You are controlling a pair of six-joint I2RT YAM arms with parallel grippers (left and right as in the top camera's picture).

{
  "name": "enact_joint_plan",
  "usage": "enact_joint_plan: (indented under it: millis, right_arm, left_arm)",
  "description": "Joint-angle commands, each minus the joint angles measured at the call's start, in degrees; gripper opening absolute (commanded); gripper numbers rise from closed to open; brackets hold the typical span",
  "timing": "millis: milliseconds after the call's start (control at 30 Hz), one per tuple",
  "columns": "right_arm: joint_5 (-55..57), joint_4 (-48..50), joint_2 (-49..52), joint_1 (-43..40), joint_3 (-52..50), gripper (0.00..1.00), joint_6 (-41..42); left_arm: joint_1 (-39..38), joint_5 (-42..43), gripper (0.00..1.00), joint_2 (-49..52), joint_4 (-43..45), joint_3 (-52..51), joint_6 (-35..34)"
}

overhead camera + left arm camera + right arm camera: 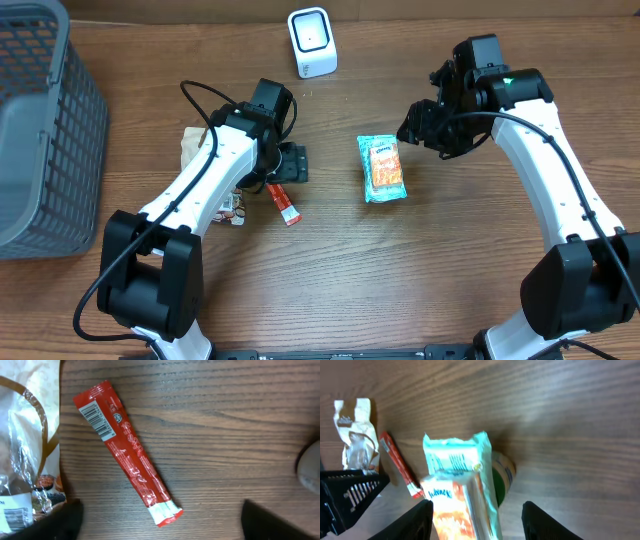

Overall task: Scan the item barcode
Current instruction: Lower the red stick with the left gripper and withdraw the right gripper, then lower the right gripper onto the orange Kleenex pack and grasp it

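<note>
A teal and orange tissue packet (pixel 382 168) lies flat in the middle of the table, and a barcode shows at its top end in the right wrist view (pixel 455 462). My right gripper (pixel 416 128) hovers just right of it, open; its fingers (pixel 415 520) are well clear of the packet. A red stick packet (pixel 283 203) lies on the wood with its barcode (pixel 98 420) facing up. My left gripper (pixel 160 527) is open over the stick's lower end, fingers wide on either side. The white scanner (pixel 312 42) stands at the back centre.
A grey mesh basket (pixel 40 130) fills the far left. A clear and brown bag of snacks (pixel 200 150) lies under the left arm, beside the red stick (pixel 25 450). A green and cream edge (pixel 502 477) shows from under the teal packet.
</note>
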Motion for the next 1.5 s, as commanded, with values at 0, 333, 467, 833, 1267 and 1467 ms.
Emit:
enact_joint_plan:
  millis: [0, 333, 467, 833, 1267, 1467]
  right_arm:
    - [0.4, -1.2, -0.3, -0.2, -0.3, 0.59, -0.5]
    - [0.4, -3.9, -0.3, 1.1, -0.3, 0.52, -4.6]
    - [0.4, -4.0, -0.3, 2.1, -0.3, 0.52, -4.6]
    - [4.7, -4.0, -0.3, 6.6, -0.4, 0.51, -4.5]
    - [6.0, -4.1, -0.3, 7.6, -0.4, 0.47, -4.5]
    - [6.0, -4.9, -0.3, 7.6, -0.4, 0.48, -4.5]
  left_arm:
    - [0.3, -0.4, 0.95, 0.0, 1.0, 0.7, -0.7]
    - [9.0, 4.8, 0.96, -0.1, -1.5, 7.6, -0.7]
    - [11.9, 5.3, 1.0, -0.1, -1.4, 8.7, -0.7]
    - [13.7, 4.4, 1.0, 0.0, -1.5, 8.7, -0.7]
    - [13.7, 4.5, 1.0, 0.0, -1.5, 8.7, -0.7]
    - [13.7, 4.4, 1.0, 0.0, -1.5, 8.7, -0.7]
